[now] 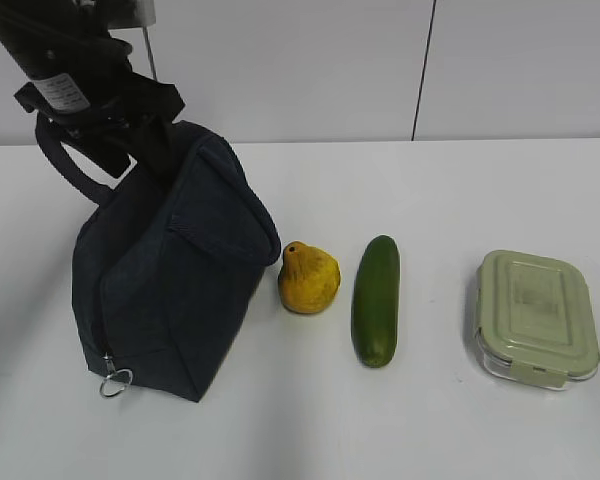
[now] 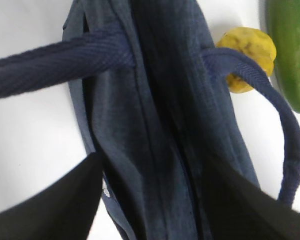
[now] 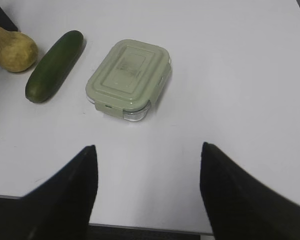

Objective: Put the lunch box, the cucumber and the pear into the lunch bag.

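The left gripper (image 2: 150, 200) sits part open over the closed bag (image 1: 170, 290). The right gripper (image 3: 147, 195) hangs spread wide, holding nothing. Pear (image 1: 308, 278), cucumber (image 1: 376, 300) and box (image 1: 535, 316) lie on the table (image 1: 380, 420).

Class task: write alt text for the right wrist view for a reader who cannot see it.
A lunch box with a closed sage-green lid sits on a white table. To its left lie a cucumber and a pear; the right gripper hangs open nearer the camera, holding nothing.
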